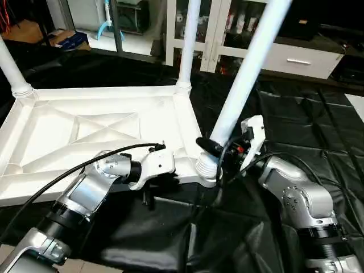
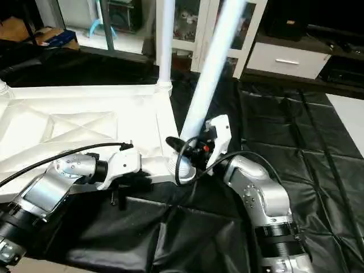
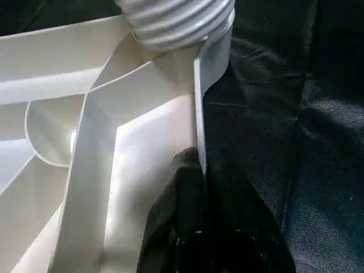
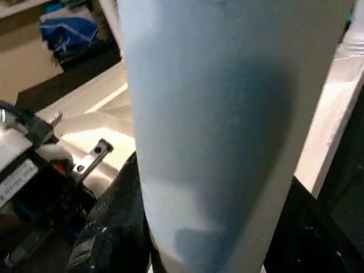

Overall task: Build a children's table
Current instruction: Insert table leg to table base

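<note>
- The table top (image 1: pixel 108 133) lies upside down on a black sheet (image 1: pixel 296 125), with its X-ribbed underside facing up.
- Two legs stand upright in corner sockets: the far-left leg (image 1: pixel 10 67) and the far-right leg (image 1: pixel 188 42).
- A third leg (image 1: pixel 244 74) sits with its ribbed base in the near-right corner socket (image 1: pixel 207 169). It leans away from the top, toward the robot's right.
- The left gripper (image 1: pixel 165 165) is at the near edge of the top, just beside that socket. In the left wrist view its jaws are clamped together on the thin white rim wall (image 3: pixel 200 108) of the top, below the ribbed base of the leg.
- The right gripper (image 1: pixel 219 149) is at the lower part of the leaning leg, just above the socket. Its jaws stand partly apart with a black finger on either side of the tube. In the right wrist view the leg (image 4: pixel 222 131) fills the gap between the fingers (image 4: pixel 114 227).
- A white glass-door cabinet (image 1: pixel 239 28) stands behind the sheet.
</note>
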Robot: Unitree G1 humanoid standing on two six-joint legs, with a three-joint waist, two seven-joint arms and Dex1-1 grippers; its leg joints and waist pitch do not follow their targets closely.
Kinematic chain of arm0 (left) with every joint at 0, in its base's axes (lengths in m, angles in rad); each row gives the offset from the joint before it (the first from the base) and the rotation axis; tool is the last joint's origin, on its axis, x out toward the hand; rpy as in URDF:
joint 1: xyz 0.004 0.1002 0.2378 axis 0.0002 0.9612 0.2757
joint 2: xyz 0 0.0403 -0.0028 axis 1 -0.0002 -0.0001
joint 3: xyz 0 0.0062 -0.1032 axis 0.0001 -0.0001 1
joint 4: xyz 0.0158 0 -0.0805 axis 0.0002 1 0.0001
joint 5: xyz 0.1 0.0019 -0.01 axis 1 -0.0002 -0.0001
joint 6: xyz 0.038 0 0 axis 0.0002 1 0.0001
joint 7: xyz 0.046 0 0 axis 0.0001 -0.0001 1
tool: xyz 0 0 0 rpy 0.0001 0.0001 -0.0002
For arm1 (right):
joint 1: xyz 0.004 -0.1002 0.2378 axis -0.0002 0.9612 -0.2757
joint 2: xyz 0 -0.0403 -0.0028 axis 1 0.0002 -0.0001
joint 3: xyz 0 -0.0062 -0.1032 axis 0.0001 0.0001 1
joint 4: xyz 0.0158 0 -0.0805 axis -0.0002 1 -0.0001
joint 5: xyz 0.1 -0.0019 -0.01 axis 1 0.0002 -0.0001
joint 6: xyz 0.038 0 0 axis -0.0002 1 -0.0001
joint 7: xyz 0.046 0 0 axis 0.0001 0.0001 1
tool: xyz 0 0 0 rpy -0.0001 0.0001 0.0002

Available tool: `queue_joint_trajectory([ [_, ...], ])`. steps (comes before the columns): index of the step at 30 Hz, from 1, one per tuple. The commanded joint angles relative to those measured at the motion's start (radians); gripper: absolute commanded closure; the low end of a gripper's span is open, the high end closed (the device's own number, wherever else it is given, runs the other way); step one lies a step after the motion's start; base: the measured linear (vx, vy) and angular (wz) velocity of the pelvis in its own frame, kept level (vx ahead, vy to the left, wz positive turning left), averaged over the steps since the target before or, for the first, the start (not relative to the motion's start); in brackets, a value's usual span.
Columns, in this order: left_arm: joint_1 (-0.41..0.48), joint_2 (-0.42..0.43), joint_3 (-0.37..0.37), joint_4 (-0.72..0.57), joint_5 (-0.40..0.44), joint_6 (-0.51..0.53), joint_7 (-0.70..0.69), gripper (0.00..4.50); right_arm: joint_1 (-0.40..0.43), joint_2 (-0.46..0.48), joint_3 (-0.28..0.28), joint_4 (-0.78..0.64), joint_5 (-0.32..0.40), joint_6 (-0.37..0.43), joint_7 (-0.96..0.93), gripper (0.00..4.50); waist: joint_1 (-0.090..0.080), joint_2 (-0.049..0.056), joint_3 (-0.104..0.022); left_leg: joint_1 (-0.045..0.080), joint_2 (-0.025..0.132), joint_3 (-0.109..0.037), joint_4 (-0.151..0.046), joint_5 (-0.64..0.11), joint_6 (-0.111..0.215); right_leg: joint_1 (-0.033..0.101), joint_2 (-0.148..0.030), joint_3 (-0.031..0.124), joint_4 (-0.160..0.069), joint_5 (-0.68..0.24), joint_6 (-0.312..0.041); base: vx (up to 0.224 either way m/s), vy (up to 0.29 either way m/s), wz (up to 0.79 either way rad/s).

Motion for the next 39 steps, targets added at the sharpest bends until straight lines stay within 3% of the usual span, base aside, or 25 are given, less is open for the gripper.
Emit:
queue_joint_trajectory([
  [1,0.039,0.017,-0.038,0.035,0.024,0.007,-0.012,4.5,-0.017,-0.018,0.002,0.014,-0.024,-0.019,0.018,2.62,-0.002,0.002,-0.038,0.012,0.058,-0.026,-0.09,-0.267,0.001,0.022,-0.056,0.037,-0.073,-0.317,-0.186,0.0,0.0,0.0],
  [8,0.05,0.025,-0.04,-0.005,-0.004,0.006,-0.048,4.5,-0.027,-0.032,0.016,0.074,-0.058,-0.059,0.041,2.62,-0.005,0.0,-0.036,0.013,0.059,-0.029,-0.092,-0.3,-0.006,0.021,-0.06,0.037,-0.078,-0.379,-0.184,0.0,0.0,0.0],
  [16,0.052,0.027,-0.036,-0.029,-0.019,0.007,-0.076,4.5,-0.019,-0.039,0.036,0.086,-0.08,-0.07,0.065,2.62,-0.013,0.002,-0.037,0.011,0.06,-0.029,-0.094,-0.296,-0.007,0.022,-0.057,0.037,-0.076,-0.355,-0.188,0.0,0.0,0.0],
  [22,0.064,0.03,-0.045,-0.064,-0.035,0.022,-0.098,4.5,-0.021,-0.045,0.083,0.122,-0.133,-0.113,0.079,2.63,-0.016,0.0,-0.039,0.011,0.06,-0.027,-0.093,-0.273,0.001,0.025,-0.057,0.037,-0.072,-0.314,-0.206,0.0,0.0,0.0],
  [26,0.07,0.031,-0.043,-0.071,-0.037,0.027,-0.098,4.5,-0.019,-0.037,0.067,0.149,-0.141,-0.129,0.042,2.63,-0.016,-0.001,-0.038,0.012,0.061,-0.027,-0.093,-0.278,0.003,0.025,-0.057,0.038,-0.074,-0.327,-0.206,0.0,0.0,0.0],
  [32,0.078,0.037,-0.037,-0.079,-0.041,0.032,-0.098,4.5,0.017,-0.012,-0.034,0.179,-0.101,-0.107,-0.038,2.64,-0.017,0.002,-0.036,0.015,0.062,-0.029,-0.097,-0.309,-0.014,0.021,-0.057,0.039,-0.077,-0.353,-0.197,0.0,0.0,0.0],
  [39,0.073,0.036,-0.032,-0.072,-0.037,0.03,-0.091,4.5,0.108,-0.044,-0.009,0.11,-0.119,-0.142,-0.011,2.64,-0.011,0.003,-0.039,0.015,0.061,-0.024,-0.095,-0.243,0.006,0.029,-0.055,0.037,-0.069,-0.235,-0.217,0.0,0.0,0.0],
])
